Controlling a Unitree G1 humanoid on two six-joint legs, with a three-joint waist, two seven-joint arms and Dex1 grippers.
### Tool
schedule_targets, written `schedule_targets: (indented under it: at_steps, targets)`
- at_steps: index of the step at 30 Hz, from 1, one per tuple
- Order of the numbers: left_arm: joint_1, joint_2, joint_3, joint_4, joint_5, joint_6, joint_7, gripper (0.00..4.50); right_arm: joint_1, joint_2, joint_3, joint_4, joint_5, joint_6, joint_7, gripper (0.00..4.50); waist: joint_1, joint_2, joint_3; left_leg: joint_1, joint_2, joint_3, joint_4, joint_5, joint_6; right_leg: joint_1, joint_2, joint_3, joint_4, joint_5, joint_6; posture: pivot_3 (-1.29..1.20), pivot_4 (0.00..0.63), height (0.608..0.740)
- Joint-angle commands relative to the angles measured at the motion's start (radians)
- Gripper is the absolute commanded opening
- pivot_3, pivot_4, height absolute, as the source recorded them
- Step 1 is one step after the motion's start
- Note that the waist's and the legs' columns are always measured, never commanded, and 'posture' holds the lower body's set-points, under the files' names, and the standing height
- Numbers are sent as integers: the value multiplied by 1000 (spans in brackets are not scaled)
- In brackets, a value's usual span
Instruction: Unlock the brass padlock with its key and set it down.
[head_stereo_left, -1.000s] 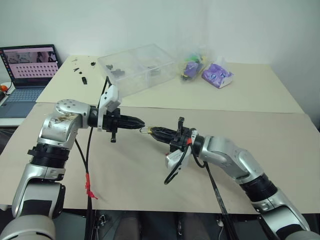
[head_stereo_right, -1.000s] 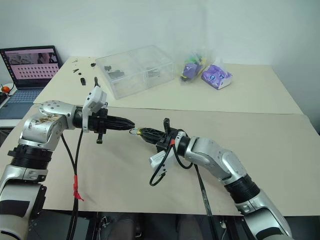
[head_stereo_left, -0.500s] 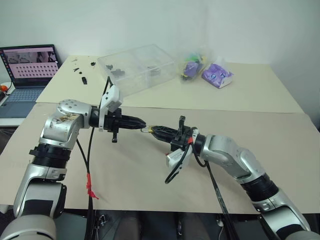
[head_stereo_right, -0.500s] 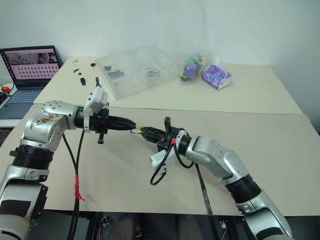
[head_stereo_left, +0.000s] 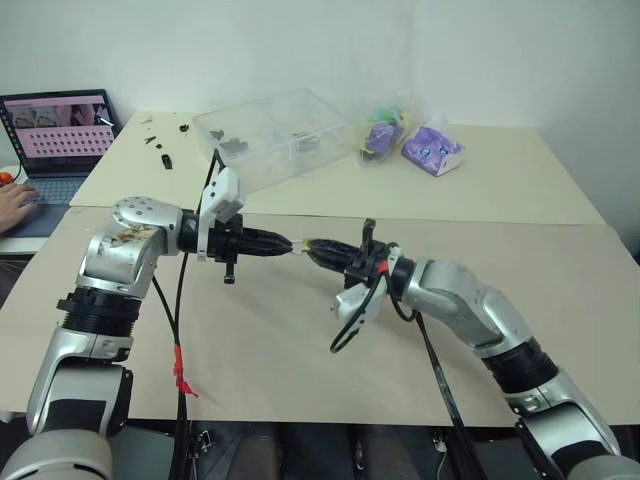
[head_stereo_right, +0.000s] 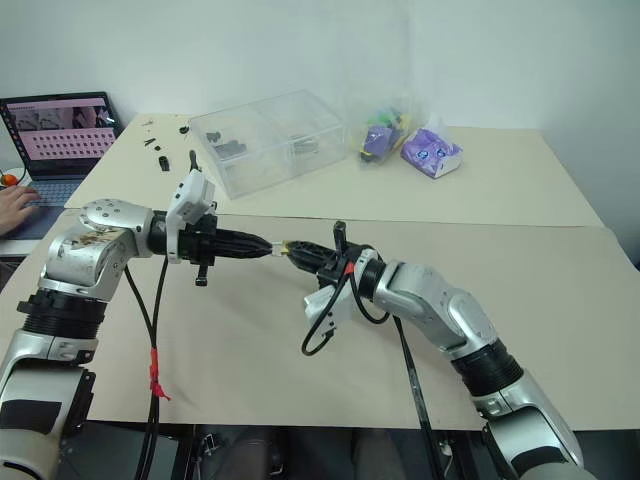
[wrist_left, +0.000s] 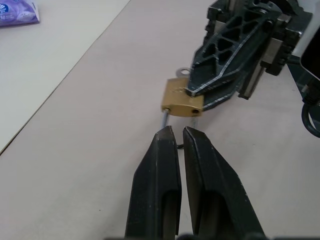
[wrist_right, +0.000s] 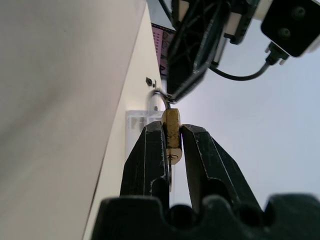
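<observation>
Above the table (head_stereo_left: 300, 330), the right gripper (wrist_right: 172, 137) pinches the brass padlock (wrist_left: 181, 102) between nearly shut fingers. The left gripper (wrist_left: 176, 136), fingers nearly shut, meets it at the shackle end but does not pinch it. A clear box (head_stereo_left: 270, 135) sits behind.

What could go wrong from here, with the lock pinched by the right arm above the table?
1. The right gripper clamps the broad faces of the tiny brass padlock; a pull or twist could make it slip and drop to the table.
2. The left gripper does not pinch the thin shackle at its fingers' very tips, so it may not hold it.
3. The fingers of both grippers nearly meet; a small misalignment could knock them together.
</observation>
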Motion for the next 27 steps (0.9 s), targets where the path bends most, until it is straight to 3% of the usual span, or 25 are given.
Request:
schedule_targets:
  at_steps: [1,16,27]
  targets:
    - [-7,-1,11,-23,1,-14,7,340,-26,3,-43,-33,38,13,-13,81,0,0,0,0,0,0,0,0,0,0,0,0,0,0,0,0,150,726]
    - [-15,-7,12,-35,-8,0,15,340,-8,-3,-35,4,28,16,-21,81,0,0,0,0,0,0,0,0,0,0,0,0,0,0,0,0,150,726]
    - [-27,-13,14,-12,5,-19,30,340,21,23,-21,-89,69,47,44,81,1,0,0,0,0,0,0,0,0,0,0,0,0,0,0,0,150,726]
